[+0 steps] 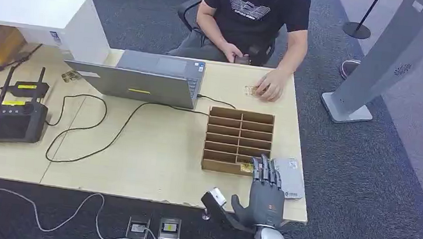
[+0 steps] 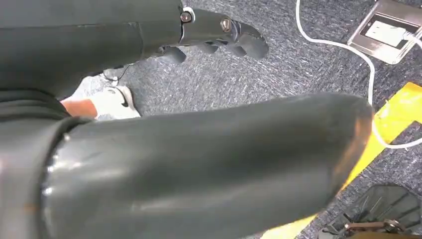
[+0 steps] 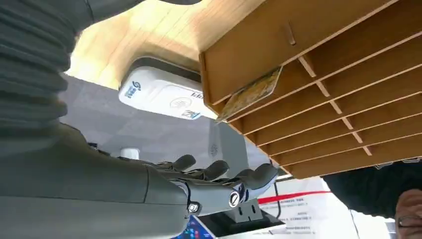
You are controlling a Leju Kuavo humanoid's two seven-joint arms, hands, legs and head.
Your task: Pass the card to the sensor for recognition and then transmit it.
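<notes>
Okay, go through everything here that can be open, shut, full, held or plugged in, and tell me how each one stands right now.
Grey laptop: open, black cable plugged into its side.
Wooden slotted card rack: mostly empty, one yellow card in the nearest row.
White flat card sensor: on the table, nothing on it.
Right hand: open, fingers spread, holding nothing.
Left hand: hanging over carpet, holding nothing.
Black handheld controller: antennas raised.

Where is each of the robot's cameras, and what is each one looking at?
Head view: high on the robot, looking down at the table, wooden rack and a seated person; its right hand shows.
Left wrist view: behind the hanging left hand, facing the carpet.
Right wrist view: behind the right hand, facing the rack, a card in it, and the white sensor.
Head and right wrist views share the rack, card and sensor.
</notes>
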